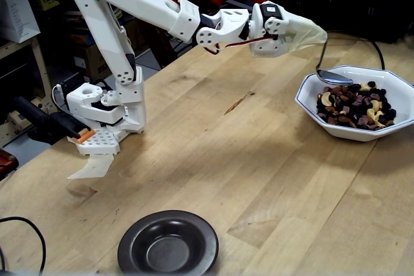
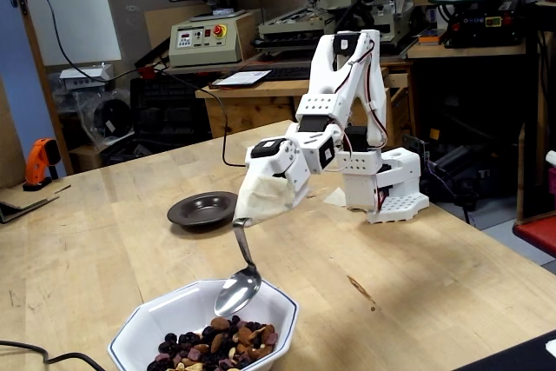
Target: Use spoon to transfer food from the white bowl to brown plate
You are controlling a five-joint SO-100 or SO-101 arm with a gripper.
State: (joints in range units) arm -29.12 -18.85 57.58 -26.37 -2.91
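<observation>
We cannot see the jaws themselves: the gripper (image 1: 304, 32) is swathed in a pale beige wrapping in both fixed views (image 2: 261, 202), so how far apart they stand cannot be told. What we can see is the spoon (image 1: 331, 73) coming out of that wrapping, its thin curved handle dropping from the tip and carried by the arm.

The spoon's oval end is shiny silver metal (image 2: 237, 290). In one fixed view it hangs over the left edge of the white bowl (image 1: 310, 105), just above the food (image 1: 352, 104); in the other it sits just inside the far rim of the bowl (image 2: 143, 327), close over the heap (image 2: 221, 345). Whether it touches the food we cannot tell.

The bowl is glossy white ceramic, wide, with an eight-sided rim edged by a thin dark line. The food is a loose mix of brown almonds, pale cashews and dark raisin-like bits.

The brown plate (image 1: 139, 234) is small, round, nearly black, with a broad rim and a sunken centre. It lies well apart from the bowl, at the near edge of the surface (image 1: 226, 159) in one fixed view and farther back, to the left of the arm (image 2: 343, 84), in the other (image 2: 187, 208). The surface is pale, grained wood; the arm is matte white plastic.
</observation>
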